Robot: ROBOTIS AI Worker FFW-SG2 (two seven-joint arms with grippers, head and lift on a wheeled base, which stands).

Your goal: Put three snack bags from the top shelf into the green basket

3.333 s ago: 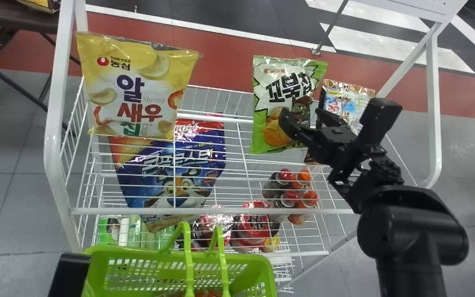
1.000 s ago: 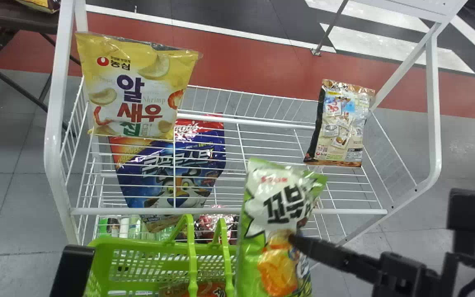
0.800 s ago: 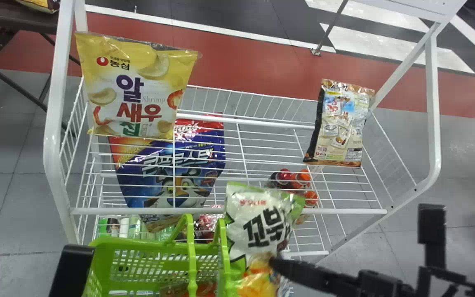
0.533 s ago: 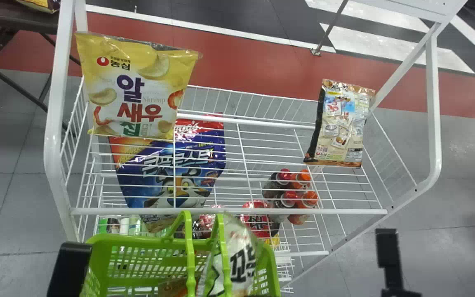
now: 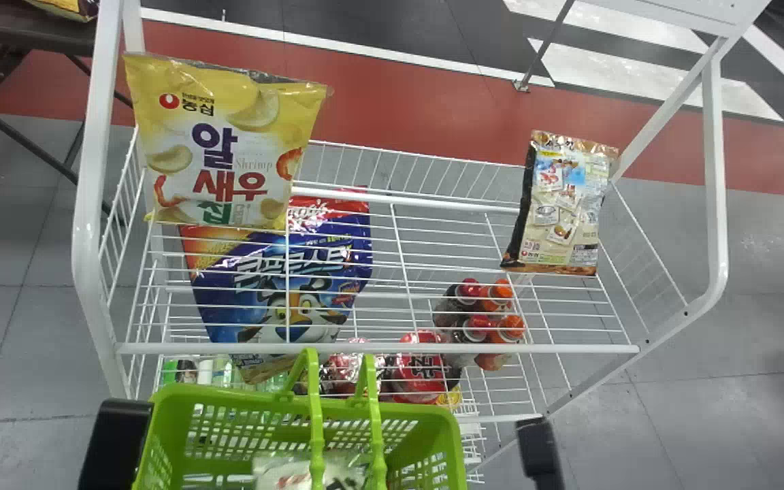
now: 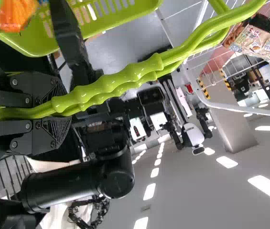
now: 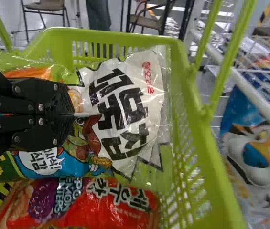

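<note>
Green plastic handles [image 6: 149, 69] run between the clamped fingers of my left gripper [image 5: 116, 442]. My right gripper [image 5: 540, 452] pinches a green-and-white snack bag [image 7: 123, 107] inside the green basket [image 5: 229, 396], covering part of its front. Beside it, a red packet [image 7: 101, 207] runs off the view's edge. A yellow bag [image 5: 222, 146] and a brown bag [image 5: 562, 211] are on the top shelf [image 5: 378, 348]; wires stripe the blue bag [image 5: 242, 309] below.

Green basket [image 5: 222, 396], snack bag [image 5: 278, 474] inside — cut off, head view's bottom.
</note>
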